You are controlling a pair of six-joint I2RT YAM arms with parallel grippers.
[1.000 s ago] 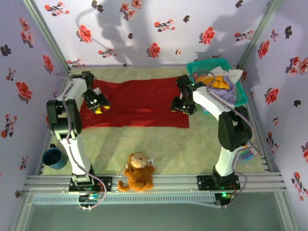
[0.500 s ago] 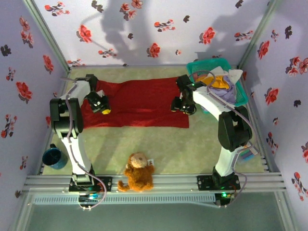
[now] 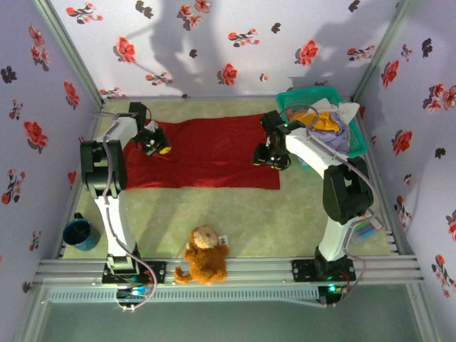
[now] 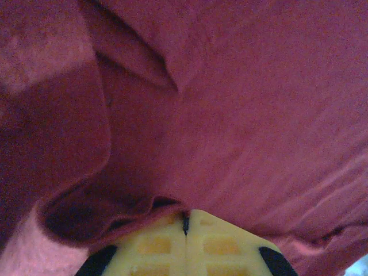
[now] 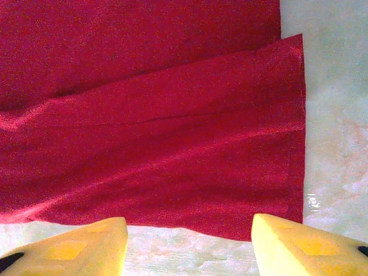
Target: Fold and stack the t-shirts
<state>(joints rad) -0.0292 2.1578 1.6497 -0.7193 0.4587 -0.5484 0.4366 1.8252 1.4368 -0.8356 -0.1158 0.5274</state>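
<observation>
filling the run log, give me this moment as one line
left gripper: shut on red t-shirt, left end | right gripper: open, over its right end | basket: more shirts

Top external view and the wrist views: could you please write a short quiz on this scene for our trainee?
1. True or false: the left fingers are shut on the red t-shirt.
2. Fill in: the right fingers stand ___ above the t-shirt's hem.
3. The teddy sits: A on the t-shirt; B between the right fingers; C on the table, clear of the t-shirt.
Key: 1 true; 2 open; 3 C.
</observation>
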